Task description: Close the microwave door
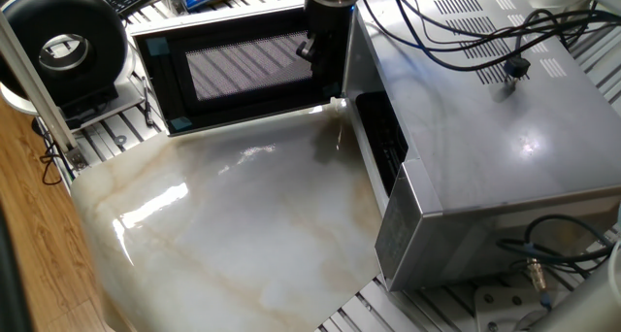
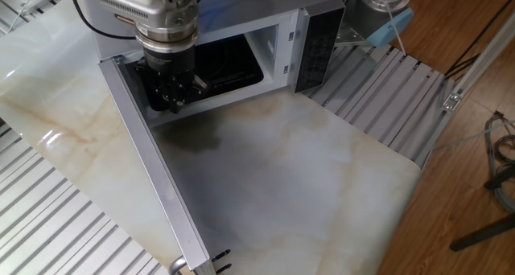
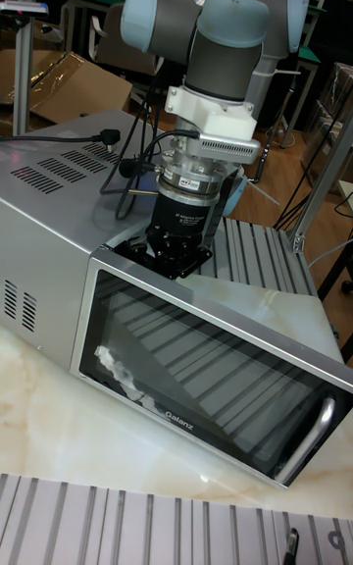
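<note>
So the microwave door [image 1: 238,68] was swung wide open, roughly square to the microwave [image 1: 485,128] on the marble desk [image 2: 306,178]. The gripper [image 2: 171,106] hung right at the hinge corner, behind the door's top edge. Couldn't tell whether its fingers were spread or pressed together.

Silver microwave [image 1: 485,128], mesh-windowed microwave door [image 1: 238,65] wide open, upright
</note>
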{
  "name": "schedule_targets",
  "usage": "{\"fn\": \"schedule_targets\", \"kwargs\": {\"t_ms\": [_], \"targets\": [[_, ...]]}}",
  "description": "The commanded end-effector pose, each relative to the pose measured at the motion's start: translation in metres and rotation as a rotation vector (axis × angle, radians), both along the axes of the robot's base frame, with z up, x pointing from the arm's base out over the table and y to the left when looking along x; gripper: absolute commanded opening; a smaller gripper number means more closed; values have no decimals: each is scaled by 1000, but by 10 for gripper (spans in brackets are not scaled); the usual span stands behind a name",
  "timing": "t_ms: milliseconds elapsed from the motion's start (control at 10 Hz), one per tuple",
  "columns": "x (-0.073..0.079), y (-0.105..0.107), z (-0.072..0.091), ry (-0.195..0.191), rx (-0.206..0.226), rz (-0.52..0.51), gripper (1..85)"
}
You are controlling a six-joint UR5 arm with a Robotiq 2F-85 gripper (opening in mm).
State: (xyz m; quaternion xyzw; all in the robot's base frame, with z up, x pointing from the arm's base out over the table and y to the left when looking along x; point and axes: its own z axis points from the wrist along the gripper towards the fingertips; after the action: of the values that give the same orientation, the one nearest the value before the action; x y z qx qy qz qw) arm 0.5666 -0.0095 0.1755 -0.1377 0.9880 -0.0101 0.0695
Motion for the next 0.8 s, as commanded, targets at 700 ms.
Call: {"fn": "schedule_targets", "kwargs": {"t_ms": [700], "targets": [[-6,4,1,24,24,-43,10]]}}
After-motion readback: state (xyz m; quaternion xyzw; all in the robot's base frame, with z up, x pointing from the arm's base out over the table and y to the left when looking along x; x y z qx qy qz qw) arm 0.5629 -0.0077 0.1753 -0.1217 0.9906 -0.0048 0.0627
